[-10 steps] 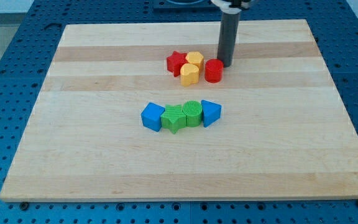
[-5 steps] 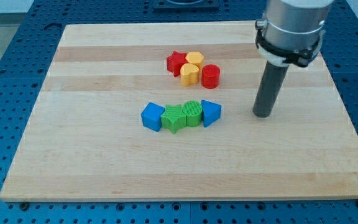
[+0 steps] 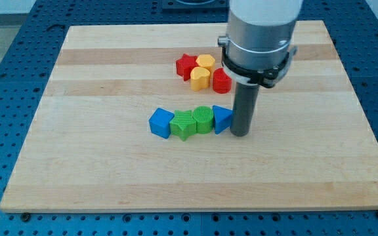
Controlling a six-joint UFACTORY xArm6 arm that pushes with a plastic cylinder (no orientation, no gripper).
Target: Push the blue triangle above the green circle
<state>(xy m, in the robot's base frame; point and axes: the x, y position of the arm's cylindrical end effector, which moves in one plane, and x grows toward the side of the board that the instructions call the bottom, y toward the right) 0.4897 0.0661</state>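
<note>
My tip (image 3: 239, 134) rests on the tabletop (image 3: 97, 177) right at the 3 o'clock side of the blue triangle (image 3: 222, 118), touching it or nearly so. There is no pincer on this rod, so nothing is clenched or released; it only pushes.

The blue triangle sits at the 3 o'clock end of a tight row: to its 9 o'clock is the green circle (image 3: 203, 119), touching it, then a green star-like block (image 3: 183, 124), then a blue cube (image 3: 161, 122) at the far end. The triangle is thus beside the circle, not above it, and the task is not yet done.

The step in hand looks like the approach to the triangle. A straight shove toward 9 o'clock would press the whole row along, so I judge the next move calls for getting round to the triangle's 6 o'clock side and driving it toward 12 o'clock, then nudging it toward 9 o'clock until it sits over the circle.

At 12 o'clock of the row lies a second cluster: a red star (image 3: 186, 65), two yellow blocks (image 3: 202, 72) and a red cylinder (image 3: 221, 80), partly hidden behind the rod. A band of bare wood lies between the two groups, enough for the triangle but not generous. The tabletop's edges are well apart from all blocks, with wide open room toward 6 o'clock and both sides.
</note>
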